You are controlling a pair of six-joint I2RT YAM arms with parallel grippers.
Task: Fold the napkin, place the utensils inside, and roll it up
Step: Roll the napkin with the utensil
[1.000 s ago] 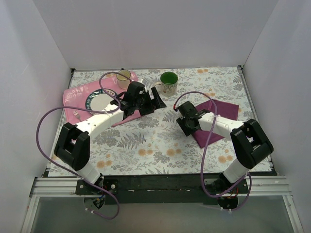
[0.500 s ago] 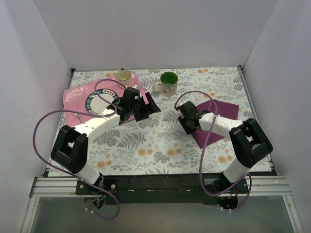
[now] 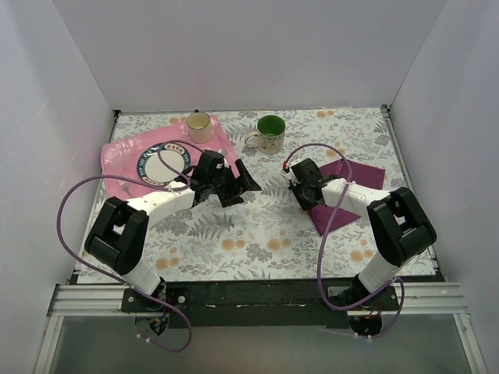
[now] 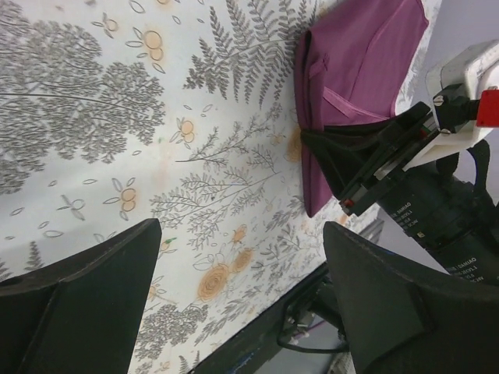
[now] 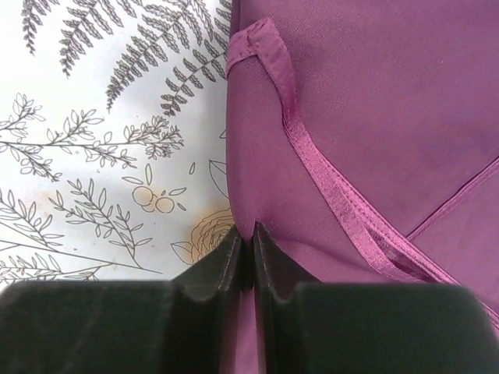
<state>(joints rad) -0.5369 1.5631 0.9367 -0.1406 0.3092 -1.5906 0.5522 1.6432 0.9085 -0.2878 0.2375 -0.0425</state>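
The left arm reaches from its base at the near left corner, elbow bent, with its forearm angled across toward the middle of the counter [image 3: 234, 234]. The left tool [image 3: 240, 188] hangs low over the bare floral surface. Its two black fingers [image 4: 78, 304] are spread wide and hold nothing.

The right arm folds back from its elbow at the right side, with its forearm running leftward and low. It brings the right tool [image 5: 249, 251] down to the left edge of the dark purple napkin [image 3: 351, 187]. The right wrist view shows this tool's fingertips pressed together, with the cloth's folded edge pinched between them. A stitched hem runs diagonally over the fabric just beyond the pinch.

The napkin lies on the right half of the counter, folded over on itself, well apart from the left tool. At the far left sits a pink mat [image 3: 125, 160] bearing a round plate [image 3: 164, 162]. A small pale cup [image 3: 199, 125] stands at the mat's far edge. A green-lined mug [image 3: 270, 132] stands at the far middle.
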